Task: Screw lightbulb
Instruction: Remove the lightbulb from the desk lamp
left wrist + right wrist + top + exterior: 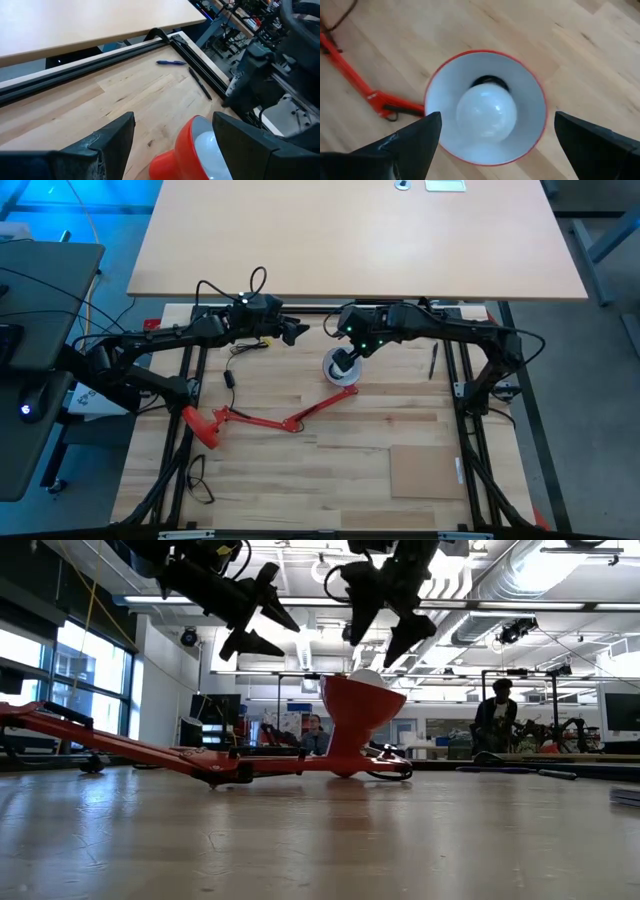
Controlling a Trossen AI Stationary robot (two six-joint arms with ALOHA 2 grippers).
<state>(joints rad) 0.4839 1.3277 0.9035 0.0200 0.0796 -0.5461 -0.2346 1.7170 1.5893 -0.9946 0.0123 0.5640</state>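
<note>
Right gripper [495, 142] fingers wide apart, empty, above lightbulb [486, 112] in red shade [532, 117] | left gripper [258, 612] spread, empty, beside shade

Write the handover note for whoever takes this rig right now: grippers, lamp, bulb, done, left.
Right gripper: open, empty, hanging directly above the red lamp's shade.
Left gripper: open, empty, raised beside the shade.
Lamp: lying on the wooden table, shade mouth facing up.
Lightbulb: sitting in the shade over the socket, released.
Done: bulb placed in the shade. Whether it is screwed fully home cannot be seen.
Left: check the seating, tighten if loose, then withdraw both arms.
</note>
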